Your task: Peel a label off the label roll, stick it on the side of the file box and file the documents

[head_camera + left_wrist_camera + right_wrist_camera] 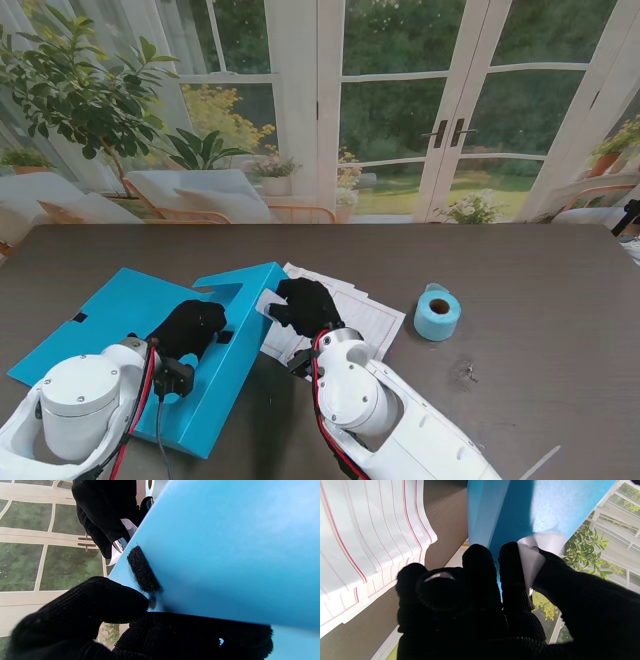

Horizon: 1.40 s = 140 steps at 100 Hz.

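The blue file box (120, 330) lies unfolded on the table's left half, one flap raised near the middle. My left hand (188, 328), in a black glove, grips that flap (225, 555) beside its black velcro patch (143, 573). My right hand (305, 305) pinches a white label (540, 547) between thumb and fingers, pressing it against the flap's blue edge (510, 512). The label roll (437, 312), pale blue with a brown core, stands on the table to the right. The lined documents (355, 315) lie under my right hand and also show in the right wrist view (357, 530).
The dark table (520, 270) stretches to the right of the roll. A small dark speck (465, 373) lies nearer to me than the roll. Glass doors and plants stand beyond the far edge.
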Each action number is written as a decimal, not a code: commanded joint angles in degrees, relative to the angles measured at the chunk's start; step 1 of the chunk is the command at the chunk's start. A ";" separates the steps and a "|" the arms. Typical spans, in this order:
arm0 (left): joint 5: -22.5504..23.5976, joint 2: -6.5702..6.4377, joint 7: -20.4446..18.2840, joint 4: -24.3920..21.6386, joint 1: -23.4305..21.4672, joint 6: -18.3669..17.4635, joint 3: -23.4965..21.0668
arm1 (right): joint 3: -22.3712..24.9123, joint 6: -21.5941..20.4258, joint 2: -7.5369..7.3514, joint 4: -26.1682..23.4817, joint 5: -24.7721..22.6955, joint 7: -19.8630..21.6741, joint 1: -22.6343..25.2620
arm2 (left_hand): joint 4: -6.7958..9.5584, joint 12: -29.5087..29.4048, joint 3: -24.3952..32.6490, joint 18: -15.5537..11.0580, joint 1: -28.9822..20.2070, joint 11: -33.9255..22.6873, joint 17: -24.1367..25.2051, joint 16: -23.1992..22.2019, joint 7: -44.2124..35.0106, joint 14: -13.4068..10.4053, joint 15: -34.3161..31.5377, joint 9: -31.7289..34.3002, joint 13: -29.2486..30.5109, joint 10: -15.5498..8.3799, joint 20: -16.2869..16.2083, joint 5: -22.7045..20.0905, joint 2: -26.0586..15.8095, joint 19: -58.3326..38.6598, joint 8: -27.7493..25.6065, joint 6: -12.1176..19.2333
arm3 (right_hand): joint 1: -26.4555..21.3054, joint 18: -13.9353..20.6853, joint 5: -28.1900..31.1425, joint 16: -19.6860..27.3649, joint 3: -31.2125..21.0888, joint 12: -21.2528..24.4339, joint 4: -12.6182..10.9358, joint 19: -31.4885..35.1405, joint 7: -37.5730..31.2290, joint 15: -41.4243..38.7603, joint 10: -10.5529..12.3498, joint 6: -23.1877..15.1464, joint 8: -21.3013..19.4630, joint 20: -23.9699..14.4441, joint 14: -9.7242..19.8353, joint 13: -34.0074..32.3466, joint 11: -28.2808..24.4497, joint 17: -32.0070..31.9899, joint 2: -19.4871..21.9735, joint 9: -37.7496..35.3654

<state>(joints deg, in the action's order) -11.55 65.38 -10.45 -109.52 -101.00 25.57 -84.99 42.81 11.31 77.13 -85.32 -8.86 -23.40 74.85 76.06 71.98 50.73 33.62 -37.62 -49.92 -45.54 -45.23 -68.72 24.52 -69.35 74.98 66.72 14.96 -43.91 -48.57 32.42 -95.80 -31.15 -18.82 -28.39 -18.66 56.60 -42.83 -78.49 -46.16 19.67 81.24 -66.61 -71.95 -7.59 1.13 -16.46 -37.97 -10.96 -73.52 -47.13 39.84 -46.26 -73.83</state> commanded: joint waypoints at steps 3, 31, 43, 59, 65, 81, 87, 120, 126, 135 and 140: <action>-0.13 0.03 -1.45 -0.62 -0.31 -0.42 -0.24 | -0.45 -0.17 0.38 0.31 -0.93 -0.01 0.21 | -0.02 0.76 2.93 0.89 -2.29 -2.04 -0.16 -0.89 -3.03 1.72 -2.21 1.52 0.07 -4.81 -0.74 0.03 -0.56 -1.14 -1.25 -1.97 | 0.91 -0.31 -1.41 0.35 0.13 0.52 0.10 2.68 0.08 -0.17 -1.73 -1.78 1.73 -0.01 -0.32 -1.24 -1.30 6.67 0.01 1.16; 0.01 -0.13 -2.03 -0.59 -0.63 -0.96 -0.44 | -0.87 -0.19 0.48 0.45 -2.26 -0.75 0.16 | 0.03 0.78 2.96 1.01 -2.35 -2.03 -0.16 -0.88 -2.75 1.72 -2.22 1.58 0.09 -4.74 -0.77 -0.34 -0.47 -1.10 -1.08 -1.92 | 0.21 0.02 -0.94 0.26 -0.42 0.64 -0.03 3.12 -0.82 -0.74 -1.53 -1.60 2.61 0.08 0.21 -1.27 -2.39 6.91 -0.75 0.46; -0.10 -0.08 -1.83 -0.62 -0.69 -0.82 -0.39 | -0.73 -0.24 0.55 -0.13 -1.87 -1.04 0.55 | 0.01 0.78 2.93 1.02 -2.31 -2.01 -0.18 -0.88 -2.73 1.80 -2.23 1.58 0.13 -4.68 -0.78 -0.35 -0.54 -1.11 -1.10 -1.92 | 0.15 -0.09 -0.82 0.22 -0.45 0.68 0.02 3.09 -1.03 -0.93 -1.62 -1.34 2.69 0.19 0.11 -1.27 -2.56 6.93 -0.75 0.36; 0.02 -0.03 -1.58 -0.74 -0.77 -0.60 -0.29 | -0.74 -0.74 0.08 -0.96 -3.44 -0.90 0.64 | 0.05 0.81 2.98 1.01 -2.35 -2.03 -0.18 -0.88 -2.71 1.77 -2.23 1.57 0.13 -4.82 -0.79 -0.35 -0.50 -1.10 -1.12 -1.92 | 0.00 0.13 -0.66 0.13 -0.75 0.60 0.07 3.11 -1.43 -1.26 -1.36 -1.51 2.20 0.36 0.40 -1.28 -2.94 7.15 -0.75 0.10; 0.15 -0.03 -1.55 -0.79 -0.77 -0.47 -0.30 | -0.81 -1.35 -0.31 -1.21 -4.67 -0.55 0.57 | 0.04 0.82 2.96 1.01 -2.33 -2.02 -0.18 -0.88 -2.71 1.75 -2.23 1.57 0.13 -4.83 -0.79 -0.35 -0.51 -1.10 -1.13 -1.92 | 0.08 0.40 -0.64 0.11 -0.80 0.53 0.14 3.12 -1.40 -1.37 -1.06 -1.76 2.00 0.44 0.80 -1.31 -3.06 7.30 -0.75 -0.04; 0.18 -0.04 -1.57 -0.84 -0.78 -0.42 -0.31 | -1.00 -0.97 -0.53 -1.93 -5.25 0.04 0.49 | 0.06 0.83 2.98 1.01 -2.31 -2.01 -0.18 -0.88 -2.70 1.74 -2.22 1.57 0.07 -4.81 -0.80 -0.35 -0.53 -1.10 -1.14 -1.92 | 0.08 0.51 -0.51 0.04 -0.89 0.56 0.19 3.12 -1.24 -1.50 -1.10 -1.65 1.73 0.58 0.80 -1.29 -2.90 7.41 -0.72 -0.26; 0.06 -0.06 -1.67 -0.82 -0.79 -0.53 -0.33 | -1.24 -0.63 -0.44 -1.74 -5.40 0.02 0.28 | 0.05 0.83 2.98 1.01 -2.33 -2.01 -0.18 -0.89 -2.70 1.74 -2.24 1.57 0.06 -4.81 -0.81 -0.36 -0.54 -1.10 -1.14 -1.92 | 0.22 0.50 -0.53 0.04 -0.82 0.58 0.22 3.13 -1.15 -1.50 -1.04 -1.73 1.72 0.60 0.82 -1.28 -2.83 7.47 -0.64 -0.19; 0.00 -0.23 -2.38 -0.67 -0.88 -1.28 -0.61 | -1.94 0.28 0.08 -0.41 -5.93 -0.93 0.06 | 0.01 0.85 2.93 1.01 -2.32 -2.00 -0.18 -0.91 -2.69 1.72 -2.24 1.56 0.05 -4.78 -0.82 -0.36 -0.47 -1.09 -1.15 -1.91 | 0.64 0.22 -0.96 0.12 -0.57 0.84 0.22 3.04 -0.38 -1.34 -1.22 -1.64 2.20 0.67 0.24 -1.22 -2.22 6.90 -0.52 0.52; -0.02 -0.23 -2.39 -0.63 -0.88 -1.40 -0.64 | -1.98 0.47 0.09 -0.38 -6.16 -1.01 0.08 | -0.01 0.86 2.90 1.01 -2.29 -2.00 -0.18 -0.91 -2.69 1.70 -2.24 1.56 0.04 -4.81 -0.82 -0.36 -0.49 -1.09 -1.15 -1.91 | 0.88 0.28 -1.28 0.17 -0.47 0.88 0.24 3.12 -0.22 -1.25 -1.22 -1.57 2.39 0.62 0.17 -1.22 -2.12 6.63 -0.45 0.90; 0.01 -0.27 -2.54 -0.56 -0.85 -1.57 -0.68 | -2.06 0.87 0.06 -0.44 -6.68 -1.15 0.19 | -0.01 0.87 2.92 1.01 -2.32 -1.99 -0.18 -0.92 -2.69 1.74 -2.24 1.55 0.06 -4.77 -0.83 -0.36 -0.52 -1.09 -1.15 -1.91 | 1.23 0.38 -2.56 0.49 -0.17 0.82 0.17 3.29 -0.18 -0.67 -1.07 -1.31 2.86 0.48 0.00 -1.18 -2.19 5.77 -0.24 2.27; -0.02 -0.28 -2.59 -0.53 -0.85 -1.64 -0.71 | -2.12 1.11 0.08 -0.41 -7.07 -1.35 0.23 | 0.00 0.88 2.91 1.01 -2.31 -1.98 -0.18 -0.92 -2.69 1.73 -2.24 1.55 0.06 -4.78 -0.83 -0.36 -0.50 -1.09 -1.15 -1.91 | 1.24 0.63 -3.90 0.97 -0.07 0.68 0.11 3.34 -0.51 0.17 -0.95 -1.09 2.99 0.40 -0.01 -1.20 -2.46 5.12 -0.18 3.48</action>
<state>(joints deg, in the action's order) -11.38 65.05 -11.73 -109.64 -101.79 24.28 -85.56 40.98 11.98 76.91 -85.72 -15.31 -25.14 74.72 76.00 71.98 50.74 33.66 -37.62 -49.92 -45.54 -45.24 -68.66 24.53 -69.35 74.98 66.72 15.03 -43.93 -48.57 32.38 -95.80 -31.16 -18.94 -28.22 -18.66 55.78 -42.66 -78.48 -46.04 19.67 81.25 -67.96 -71.96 -7.79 1.08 -14.63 -37.28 -11.17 -73.52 -48.59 39.84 -46.26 -72.37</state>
